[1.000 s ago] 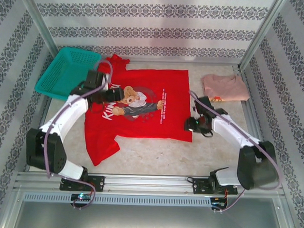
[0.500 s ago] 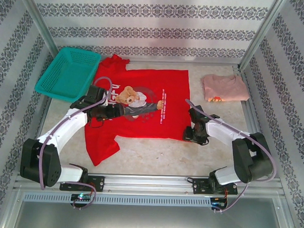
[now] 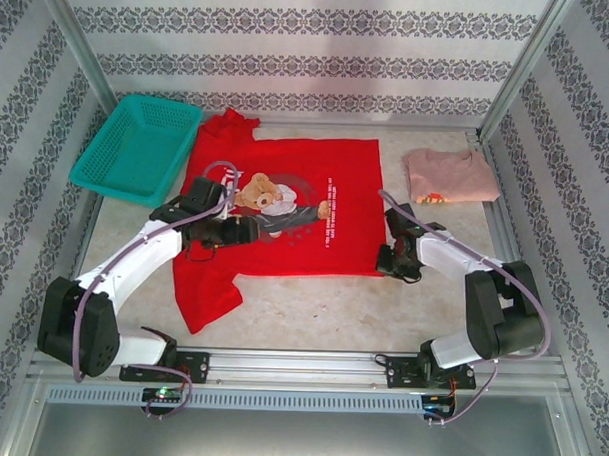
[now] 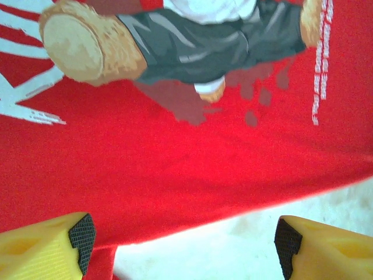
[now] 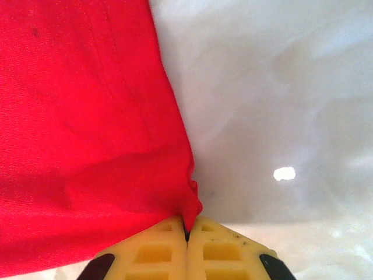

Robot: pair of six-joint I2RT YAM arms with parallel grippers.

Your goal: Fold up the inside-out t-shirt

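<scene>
Pale tabletop (image 3: 322, 309) carries everything. Nearest, the right gripper (image 5: 187, 230) is pinched tight on the near right corner of the inside-out t-shirt (image 3: 334, 254), spread flat mid-table. The left gripper (image 4: 183, 239), fingers wide apart, hangs over its near hem. Farther back sit a teal basket (image 3: 137, 147), left, and a pink shirt (image 3: 451, 175), right.

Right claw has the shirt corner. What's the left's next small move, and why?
Probably lower the left claw and close it on the shirt's near hem. Its jaws stand wide open over that edge, while the right claw is shut on the corner. Both likely need a grip before lifting to fold.
</scene>
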